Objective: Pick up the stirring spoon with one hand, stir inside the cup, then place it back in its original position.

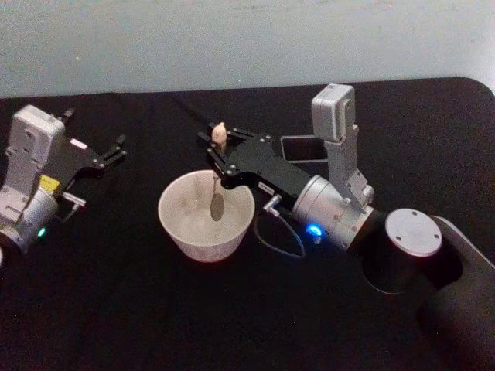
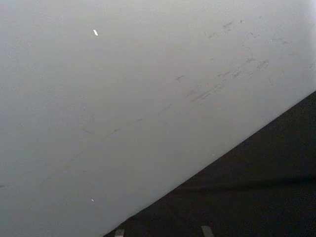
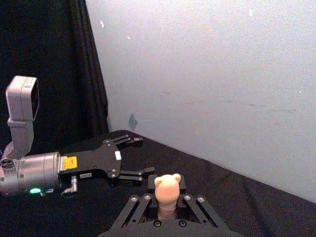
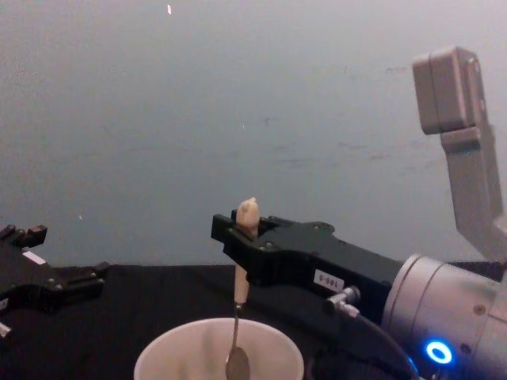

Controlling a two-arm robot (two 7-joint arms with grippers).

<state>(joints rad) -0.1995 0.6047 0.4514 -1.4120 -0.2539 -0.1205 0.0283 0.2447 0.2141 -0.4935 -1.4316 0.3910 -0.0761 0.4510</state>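
Right gripper point(image 1: 222, 154) holds stirring spoon point(image 1: 216, 202) — bowl inside cup point(image 1: 197, 243).

Cream-handled stirring spoon point(image 1: 216, 205), off-white cup point(image 1: 203, 246), seemingly plain black table point(image 1: 116, 309).

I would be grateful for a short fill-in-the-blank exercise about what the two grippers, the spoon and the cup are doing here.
1. The gripper holding the spoon belongs to the robot's ___ arm.
2. The spoon's metal end hangs ___ the cup.
3. The left gripper, off to the side, has its fingers ___.
Missing words: right; inside; open.
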